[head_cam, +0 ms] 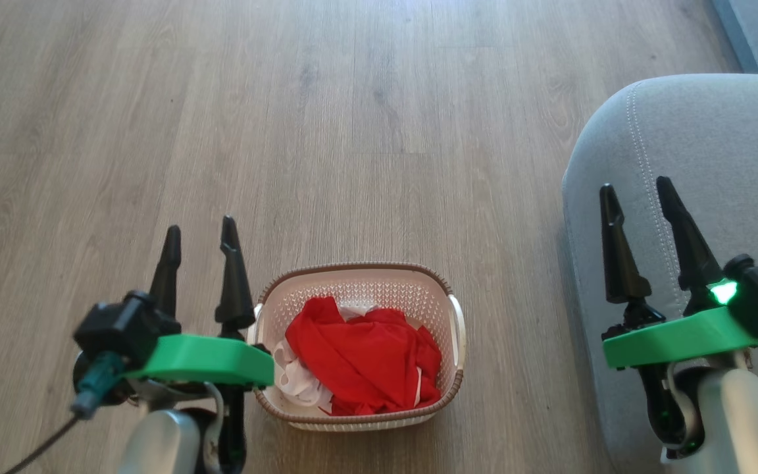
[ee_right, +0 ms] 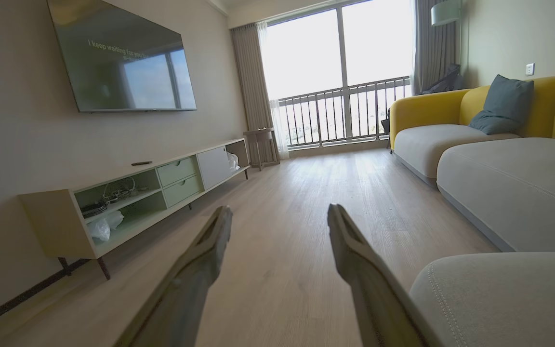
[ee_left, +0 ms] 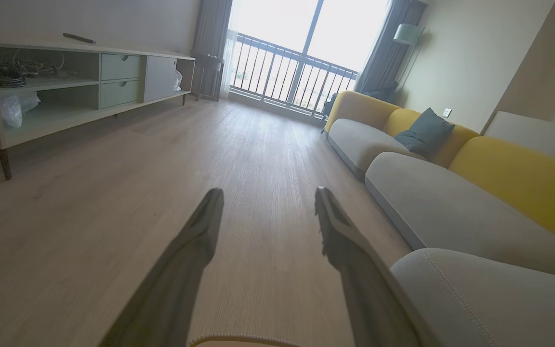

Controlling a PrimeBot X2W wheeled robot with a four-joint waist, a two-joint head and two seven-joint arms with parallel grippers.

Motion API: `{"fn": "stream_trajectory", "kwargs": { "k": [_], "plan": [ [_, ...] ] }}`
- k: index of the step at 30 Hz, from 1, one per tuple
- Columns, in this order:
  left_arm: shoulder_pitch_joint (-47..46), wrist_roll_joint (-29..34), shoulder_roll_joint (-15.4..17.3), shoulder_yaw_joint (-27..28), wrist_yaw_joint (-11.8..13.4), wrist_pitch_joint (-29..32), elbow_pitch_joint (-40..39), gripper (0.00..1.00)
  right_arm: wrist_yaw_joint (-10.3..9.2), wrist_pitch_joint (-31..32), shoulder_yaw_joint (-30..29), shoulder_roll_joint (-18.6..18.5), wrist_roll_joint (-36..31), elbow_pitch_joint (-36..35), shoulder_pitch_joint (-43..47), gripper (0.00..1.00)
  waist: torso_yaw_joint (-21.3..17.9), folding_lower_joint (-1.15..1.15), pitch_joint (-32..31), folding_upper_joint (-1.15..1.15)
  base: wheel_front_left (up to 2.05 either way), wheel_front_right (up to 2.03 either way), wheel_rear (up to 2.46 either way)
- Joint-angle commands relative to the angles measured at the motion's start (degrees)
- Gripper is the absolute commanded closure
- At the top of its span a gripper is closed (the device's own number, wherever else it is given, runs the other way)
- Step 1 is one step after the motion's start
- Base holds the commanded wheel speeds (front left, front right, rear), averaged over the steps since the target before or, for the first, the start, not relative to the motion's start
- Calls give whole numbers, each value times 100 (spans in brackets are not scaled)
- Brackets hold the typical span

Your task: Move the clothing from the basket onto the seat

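Observation:
The cream perforated basket (head_cam: pixel 435 309) with a brown braided rim stands on the wood floor low in the head view. Red clothing (head_cam: pixel 362 355) with white trim lies crumpled inside it. The grey seat (head_cam: pixel 714 145) rises at the right, also seen as the nearest grey cushion (ee_left: pixel 489 299) (ee_right: pixel 504 299) in both wrist views. My left gripper (head_cam: pixel 200 234) hovers open just left of the basket, fingers empty. Above the seat's front corner my right gripper (head_cam: pixel 637 187) is open and holds nothing. The wrist views show each gripper's spread fingers (ee_left: pixel 200 231) (ee_right: pixel 210 246) over bare floor.
A long low TV cabinet (ee_right: pixel 128 202) stands along the left wall under a wall-mounted screen (ee_right: pixel 123 58). The sofa with yellow backs (ee_left: pixel 513 178) and a blue-grey cushion (ee_left: pixel 424 132) runs along the right. A balcony door with railing (ee_left: pixel 297 72) closes the far end.

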Motion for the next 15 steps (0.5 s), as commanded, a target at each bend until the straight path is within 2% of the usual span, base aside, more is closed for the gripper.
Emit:
{"fn": "stream_trajectory", "kwargs": {
  "k": [1, 15],
  "plan": [
    [-264, 164, 48, 89, 42, -76, -212, 0, 0, -82, 124, -96, -154, -227, -285, 0, 1, 0, 4, 0, 0, 0, 0],
    [-240, 1215, 176, -452, 303, -311, 427, 0, 0, -318, 321, -138, -1194, -31, -296, 0, 1, 0, 7, 0, 0, 0, 0]
  ]
}}
